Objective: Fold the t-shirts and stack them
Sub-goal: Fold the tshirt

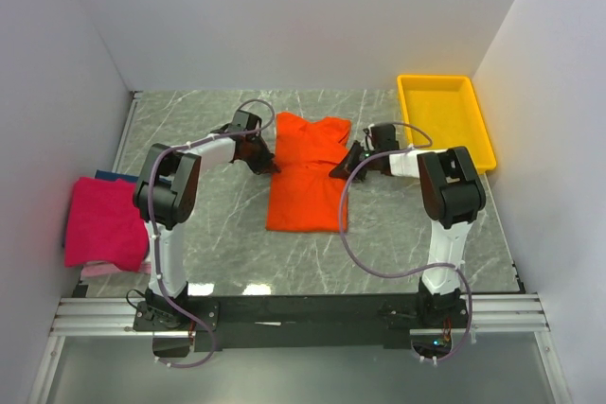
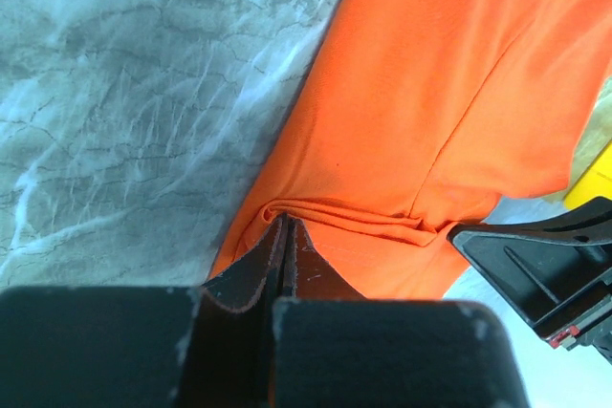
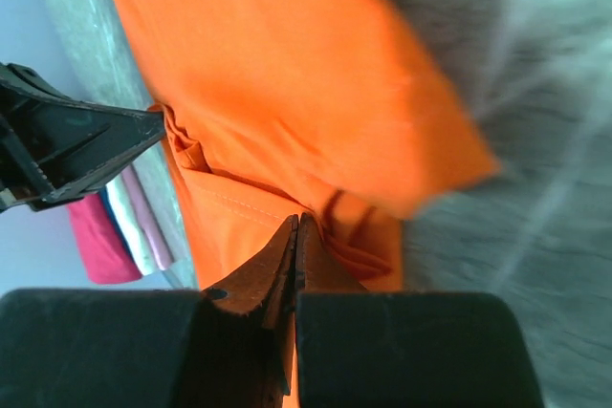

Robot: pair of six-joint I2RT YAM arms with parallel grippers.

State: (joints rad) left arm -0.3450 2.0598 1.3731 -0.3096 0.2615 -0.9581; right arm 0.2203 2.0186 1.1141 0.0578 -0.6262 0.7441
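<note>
Fabric of orange t-shirt (image 1: 303, 182) pinched by left end effector (image 2: 284, 223), right end effector (image 3: 296, 222).

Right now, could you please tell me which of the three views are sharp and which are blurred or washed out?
Top external: sharp, evenly lit, the orange shirt crisp. Left wrist: sharp cloth and table, lower right corner washed out. Right wrist: smeared, the shirt's edge and the table blurred, top right glaring.

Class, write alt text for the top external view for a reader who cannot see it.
Two robot arms pinch an orange t-shirt lying on a marbled table, left gripper on its left edge, right gripper on its right. A folded magenta shirt lies far left; a yellow tray sits back right.
</note>
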